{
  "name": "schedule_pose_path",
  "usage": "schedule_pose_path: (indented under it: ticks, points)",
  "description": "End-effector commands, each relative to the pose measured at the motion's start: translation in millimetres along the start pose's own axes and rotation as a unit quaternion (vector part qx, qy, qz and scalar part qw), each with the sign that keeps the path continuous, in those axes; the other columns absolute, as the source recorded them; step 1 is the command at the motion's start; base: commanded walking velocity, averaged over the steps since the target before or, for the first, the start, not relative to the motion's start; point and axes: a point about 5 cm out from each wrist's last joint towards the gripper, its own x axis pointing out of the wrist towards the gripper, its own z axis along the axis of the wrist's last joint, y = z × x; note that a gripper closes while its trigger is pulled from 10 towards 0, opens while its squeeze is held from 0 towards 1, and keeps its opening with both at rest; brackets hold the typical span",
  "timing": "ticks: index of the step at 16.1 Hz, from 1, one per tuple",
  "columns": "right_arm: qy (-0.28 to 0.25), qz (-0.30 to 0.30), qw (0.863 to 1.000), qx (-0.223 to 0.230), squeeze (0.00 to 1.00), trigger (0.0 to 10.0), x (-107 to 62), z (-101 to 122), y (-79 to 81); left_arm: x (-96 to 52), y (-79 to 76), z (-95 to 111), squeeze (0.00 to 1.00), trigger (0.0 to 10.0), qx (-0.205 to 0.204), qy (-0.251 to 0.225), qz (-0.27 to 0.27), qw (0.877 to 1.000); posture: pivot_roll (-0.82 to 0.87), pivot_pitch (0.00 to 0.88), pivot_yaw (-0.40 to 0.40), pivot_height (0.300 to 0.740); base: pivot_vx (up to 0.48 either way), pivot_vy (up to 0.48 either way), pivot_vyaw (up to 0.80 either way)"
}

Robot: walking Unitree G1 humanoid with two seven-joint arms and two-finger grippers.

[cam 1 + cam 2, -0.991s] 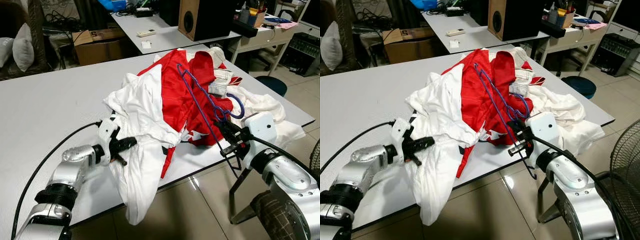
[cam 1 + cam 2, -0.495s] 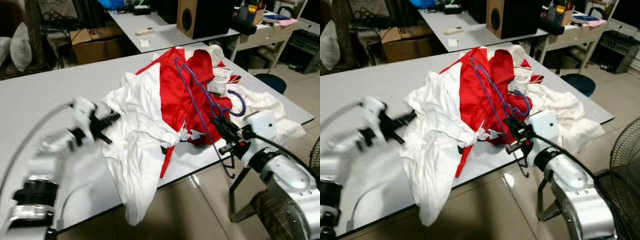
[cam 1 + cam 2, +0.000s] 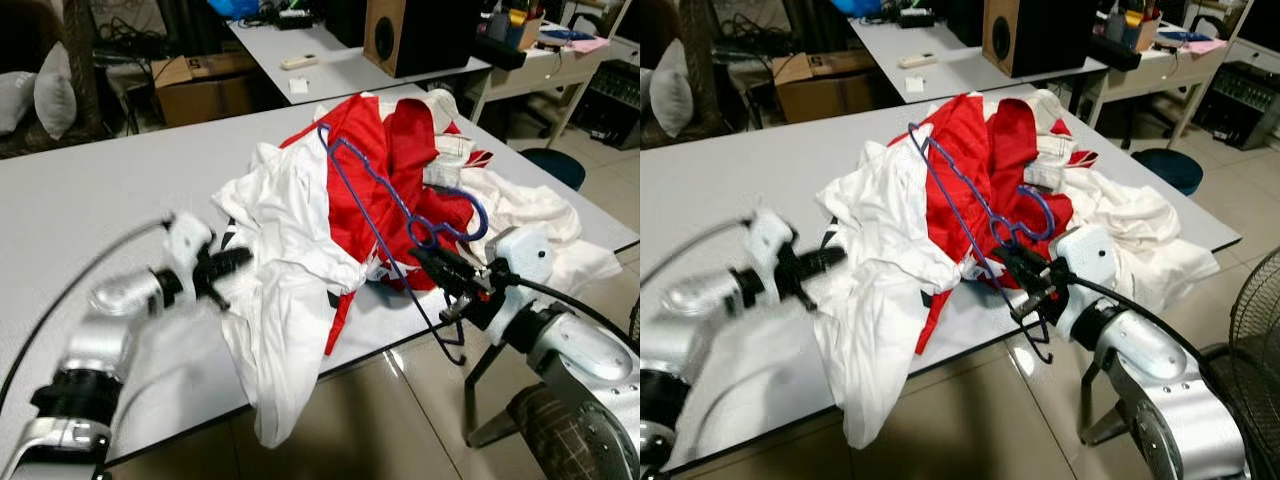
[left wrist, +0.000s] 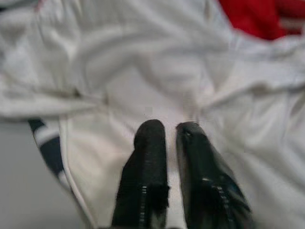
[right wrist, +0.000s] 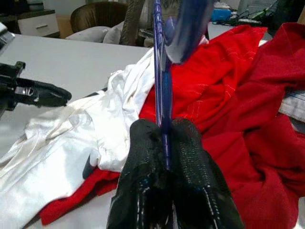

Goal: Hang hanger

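The left hand [image 3: 232,262] is hovering low over the grey table [image 3: 90,200], blurred in the head views, its black fingers [image 4: 147,157] lying close together with only a narrow slit between them and gripping nothing. The fingertips are pointing at the near edge of the white garment [image 3: 290,300], which is spreading across the table and draping over the front edge toward the tiled floor [image 3: 400,420].

At centre, a red garment [image 3: 370,170] is lying heaped against and partly over the white one. The blue hanger [image 3: 385,190] is standing tilted above this pile, its wire frame running up over the red cloth, and its hook [image 3: 470,215] is curving near the right hand.

The right hand [image 3: 440,268] is sitting at the front right edge of the table, its two fingers [image 5: 145,152] pressed together and clamped on the hanger's thin wire just below the hook; the wrist view is showing the wire passing between the pads. More white cloth [image 3: 530,210] is lying beyond the right hand.

Behind, a second table [image 3: 340,70] is carrying a wooden speaker [image 3: 400,30], and a cardboard box [image 3: 200,85] is sitting on the floor.
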Motion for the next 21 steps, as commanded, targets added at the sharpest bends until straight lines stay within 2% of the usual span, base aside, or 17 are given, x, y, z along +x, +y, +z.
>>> schedule_pose_path:
  ticks: [1,4,8,10,11,13,17,19,21]
  points:
    - [-0.008,0.002,1.0,-0.012,0.0,10.0,-3.3,5.1,0.0,1.5,1.6,0.2,1.0,10.0,0.01,-0.001,0.006,1.0,-0.01,0.0,0.063,0.74,0.0,0.0,0.0]
    - [-0.006,0.0,1.0,-0.01,0.0,10.0,-5.2,4.3,1.1,6.1,-1.2,-6.8,1.0,10.0,-0.012,-0.01,0.004,1.0,-0.02,0.0,0.069,0.74,0.0,0.0,0.0]
    - [-0.005,0.004,1.0,-0.006,0.0,10.0,-6.3,4.1,2.8,14.6,-3.2,-11.5,1.0,10.0,-0.073,-0.042,-0.005,0.996,-0.02,0.0,0.07,0.74,0.0,0.0,0.0]
    - [-0.004,0.006,1.0,-0.005,0.0,10.0,-6.1,4.3,3.2,20.2,-5.2,-19.0,1.0,10.0,-0.075,-0.021,-0.001,0.997,-0.02,0.0,0.071,0.74,0.0,0.0,0.0]
    - [-0.004,0.006,1.0,-0.004,0.0,10.0,-6.0,4.3,3.2,22.1,-4.7,-23.4,0.0,10.0,-0.066,-0.008,0.01,0.998,-0.02,0.0,0.071,0.74,0.0,0.0,0.0]
    - [-0.004,0.007,1.0,-0.003,0.0,10.0,-6.1,4.5,3.6,24.1,-5.5,-25.7,0.0,10.0,-0.075,-0.007,0.009,0.997,-0.03,0.0,0.074,0.74,0.0,0.0,0.0]
    - [-0.004,0.005,1.0,-0.002,0.0,10.0,-6.7,4.5,4.1,29.5,-16.3,-29.6,0.0,10.0,-0.097,-0.007,-0.044,0.994,-0.03,0.0,0.083,0.74,0.0,0.0,0.0]
    - [-0.003,0.003,1.0,-0.002,0.0,10.0,-7.0,4.4,3.9,29.1,-20.1,-33.2,0.0,0.0,-0.106,0.0,-0.069,0.992,-0.03,0.0,0.084,0.74,0.0,0.0,0.0]
    - [-0.002,0.002,1.0,-0.002,0.0,10.0,-7.2,4.3,3.5,27.9,-20.0,-34.8,0.0,0.0,-0.105,0.003,-0.07,0.992,-0.03,0.0,0.084,0.74,0.0,0.0,0.0]
